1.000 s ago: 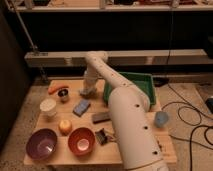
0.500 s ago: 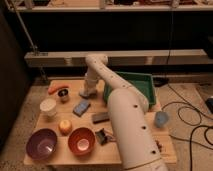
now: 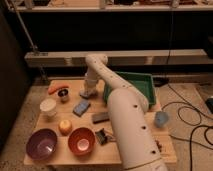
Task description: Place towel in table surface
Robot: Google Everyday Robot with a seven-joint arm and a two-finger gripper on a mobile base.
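My gripper [image 3: 88, 90] hangs from the arm's end over the far left part of the wooden table [image 3: 55, 157], just left of the green tray. A small pale grey bundle, which looks like the towel [image 3: 87, 94], is right at the gripper's tip, at or just above the table surface. I cannot tell whether the gripper still holds it. My white arm runs from the front edge up the middle of the view and hides part of the table.
A green tray [image 3: 142, 82] stands at the back right. Around the gripper are a carrot [image 3: 56, 88], a metal cup [image 3: 63, 95], a blue-grey pad [image 3: 81, 106] and a white cup [image 3: 48, 106]. Nearer are a dark block [image 3: 100, 117], an orange fruit [image 3: 65, 126], a purple bowl [image 3: 41, 143], an orange bowl [image 3: 81, 140] and a blue cup [image 3: 161, 118].
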